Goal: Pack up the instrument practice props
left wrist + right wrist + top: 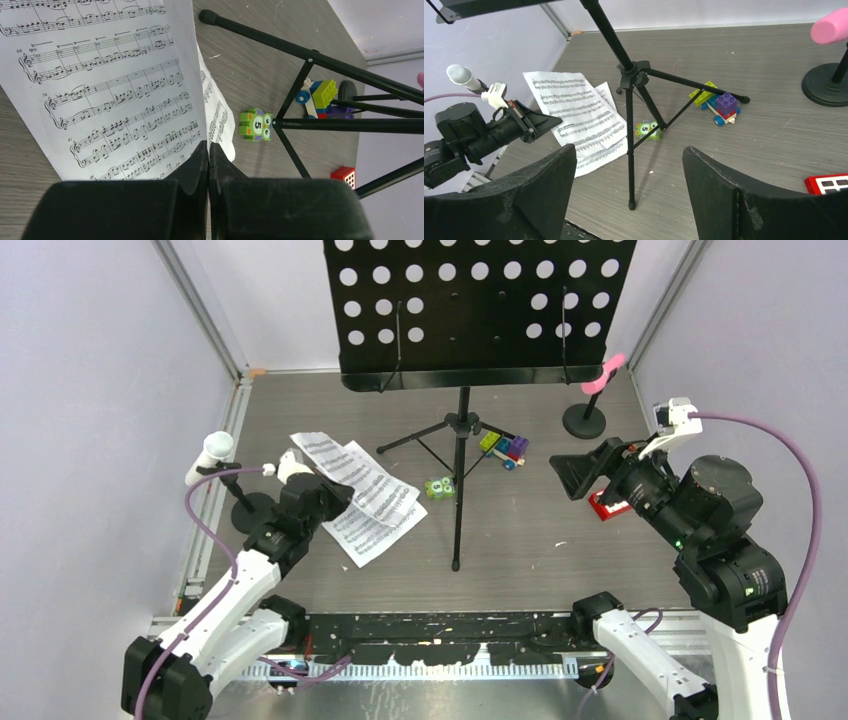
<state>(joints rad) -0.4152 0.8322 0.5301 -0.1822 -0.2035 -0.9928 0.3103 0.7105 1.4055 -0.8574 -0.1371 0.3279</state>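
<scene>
Sheet-music pages [115, 85] spread ahead of the left pincer [208, 145], which is clenched on the top page's edge, and the white microphone [215, 448] stands beside that pincer's wrist. Right pincer [629, 149] hangs released and empty above the worktop [749, 150], the tripod legs [636, 79] of the music desk [480, 310] straight ahead of it, the pink microphone [830, 27] on its round mount [826, 85] off to its right and the red keypad [829, 184] low beside its right finger.

Overhead: black perforated metal music desk [480, 300] cut off at top edge | small red keypad with white buttons [604, 508] half hidden behind right arm [700, 502] | right wrist: pink microphone [830, 27] cropped at right edge | lower white sheet-music page [596, 159] mostly covered
</scene>
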